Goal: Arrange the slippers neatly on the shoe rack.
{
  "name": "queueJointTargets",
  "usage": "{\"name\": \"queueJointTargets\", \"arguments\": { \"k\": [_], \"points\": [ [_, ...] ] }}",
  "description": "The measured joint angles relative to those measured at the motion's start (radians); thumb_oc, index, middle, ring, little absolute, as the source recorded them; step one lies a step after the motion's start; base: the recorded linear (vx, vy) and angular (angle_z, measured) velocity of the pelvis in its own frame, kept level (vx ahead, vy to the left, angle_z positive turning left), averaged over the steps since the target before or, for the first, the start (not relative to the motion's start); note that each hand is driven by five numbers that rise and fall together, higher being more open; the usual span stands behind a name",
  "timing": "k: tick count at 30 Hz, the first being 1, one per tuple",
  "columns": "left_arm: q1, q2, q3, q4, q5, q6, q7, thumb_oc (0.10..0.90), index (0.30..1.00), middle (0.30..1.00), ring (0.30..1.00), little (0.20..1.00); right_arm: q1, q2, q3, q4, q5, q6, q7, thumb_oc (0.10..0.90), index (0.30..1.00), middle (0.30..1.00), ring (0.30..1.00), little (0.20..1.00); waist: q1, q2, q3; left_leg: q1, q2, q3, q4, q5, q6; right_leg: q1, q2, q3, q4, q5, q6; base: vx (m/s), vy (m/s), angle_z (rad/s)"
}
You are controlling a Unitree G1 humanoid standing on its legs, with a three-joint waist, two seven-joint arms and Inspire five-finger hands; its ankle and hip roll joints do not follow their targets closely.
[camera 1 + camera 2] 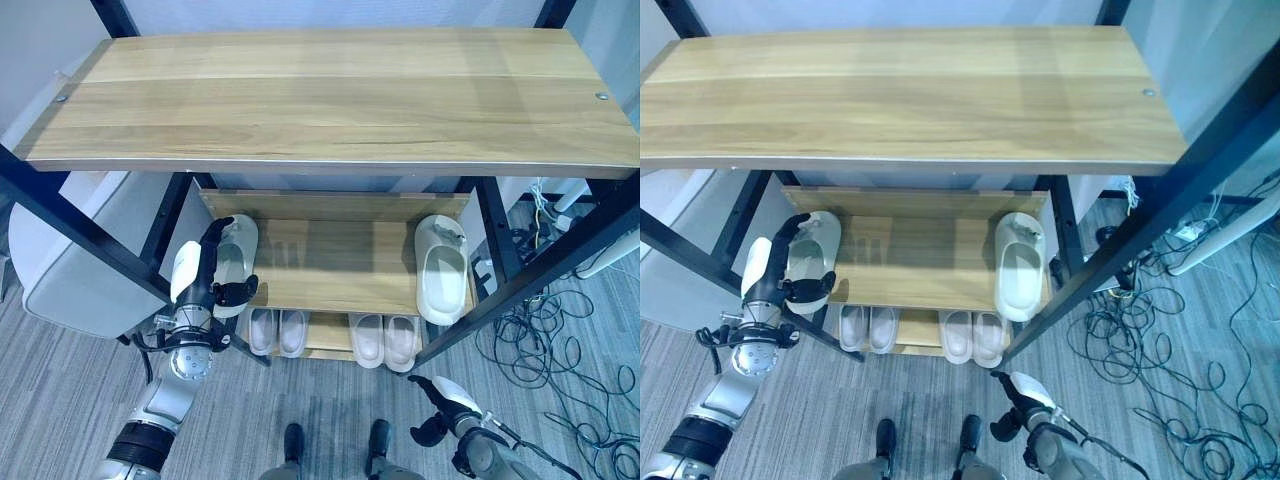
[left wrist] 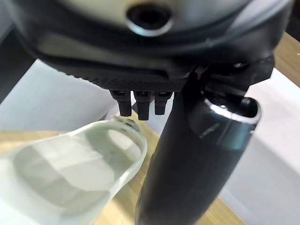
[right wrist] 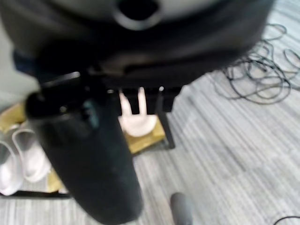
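A pale green-white slipper (image 1: 238, 252) lies at the left end of the rack's middle shelf (image 1: 330, 265), toe toward the back. My left hand (image 1: 203, 283) hovers open by its outer side, not gripping it. The matching slipper (image 1: 441, 270) lies at the right end of the same shelf, heel slightly over the front edge. Down by the floor at the lower right, my right hand (image 1: 447, 410) hangs relaxed and holds nothing.
The wide wooden top shelf (image 1: 330, 95) overhangs the rack. Two white slipper pairs (image 1: 279, 331) (image 1: 386, 340) sit on the bottom shelf. Black frame posts flank the opening. Cables (image 1: 560, 330) tangle on the floor at right; a grey unit (image 1: 70, 270) stands at left.
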State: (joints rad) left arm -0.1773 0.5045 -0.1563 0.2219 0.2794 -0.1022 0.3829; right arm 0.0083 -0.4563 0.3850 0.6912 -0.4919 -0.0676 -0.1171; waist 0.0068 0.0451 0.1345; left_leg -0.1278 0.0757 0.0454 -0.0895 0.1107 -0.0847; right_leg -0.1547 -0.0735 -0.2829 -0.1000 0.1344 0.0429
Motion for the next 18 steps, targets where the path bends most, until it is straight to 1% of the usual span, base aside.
{"name": "queueJointTargets", "arguments": {
  "k": [6, 8, 9, 12, 15, 18],
  "points": [
    [-0.007, 0.063, 0.002, 0.019, 0.090, 0.002, 0.001, 0.800, 0.900, 0.900, 0.900, 0.900, 0.007, -0.007, 0.000, 0.000, 0.000, -0.001, 0.000, 0.800, 0.900, 0.900, 0.900, 0.900, -0.021, -0.001, 0.001, 0.000, 0.000, 0.001, 0.000, 0.000, 0.007, -0.001, 0.000, 0.001, 0.000, 0.000, 0.000, 0.00, 0.000, 0.00],
    [-0.035, 0.078, 0.001, 0.056, 0.120, 0.005, 0.001, 0.800, 0.900, 0.900, 0.900, 0.900, 0.007, -0.007, 0.000, 0.000, 0.000, -0.001, 0.000, 0.800, 0.900, 0.900, 0.900, 0.900, -0.021, -0.002, 0.001, 0.000, 0.000, 0.001, 0.000, 0.000, 0.007, -0.001, 0.001, 0.001, 0.000, 0.000, 0.000, 0.00, 0.000, 0.00],
    [-0.049, 0.087, 0.002, 0.065, 0.131, 0.021, 0.001, 0.800, 0.900, 0.900, 0.900, 0.900, 0.007, -0.007, 0.000, 0.000, 0.000, -0.003, 0.000, 0.800, 0.900, 0.900, 0.900, 0.900, -0.021, -0.002, 0.001, 0.000, 0.000, 0.001, 0.000, 0.000, 0.007, -0.001, 0.000, 0.001, 0.000, 0.000, 0.000, 0.00, 0.000, 0.00],
    [-0.081, 0.121, -0.002, 0.096, 0.181, 0.024, 0.001, 0.800, 0.900, 0.900, 0.900, 0.900, 0.008, -0.008, 0.000, -0.001, 0.000, -0.009, 0.001, 0.800, 0.900, 0.900, 0.900, 0.900, -0.024, -0.003, 0.001, 0.000, 0.000, 0.001, 0.000, -0.001, 0.007, -0.001, 0.000, 0.001, 0.000, 0.000, 0.000, 0.00, 0.000, 0.00],
    [-0.111, 0.167, -0.027, 0.127, 0.232, 0.024, 0.000, 0.800, 0.900, 0.900, 0.900, 0.900, 0.011, -0.010, 0.000, -0.002, 0.000, -0.010, 0.001, 0.800, 0.900, 0.900, 0.900, 0.900, -0.025, -0.005, 0.003, 0.000, 0.000, 0.001, 0.000, -0.001, 0.007, -0.001, 0.001, 0.001, 0.000, 0.000, 0.000, 0.00, 0.000, 0.00],
    [-0.122, 0.182, -0.030, 0.130, 0.251, 0.024, -0.001, 0.800, 0.900, 0.900, 0.900, 0.900, 0.012, -0.010, 0.000, -0.003, 0.000, -0.011, 0.001, 0.800, 0.900, 0.900, 0.900, 0.900, -0.026, -0.012, 0.006, 0.000, 0.000, 0.002, 0.000, -0.001, 0.006, -0.002, 0.001, 0.001, 0.000, 0.000, 0.000, 0.00, 0.000, 0.00]
  ]
}}
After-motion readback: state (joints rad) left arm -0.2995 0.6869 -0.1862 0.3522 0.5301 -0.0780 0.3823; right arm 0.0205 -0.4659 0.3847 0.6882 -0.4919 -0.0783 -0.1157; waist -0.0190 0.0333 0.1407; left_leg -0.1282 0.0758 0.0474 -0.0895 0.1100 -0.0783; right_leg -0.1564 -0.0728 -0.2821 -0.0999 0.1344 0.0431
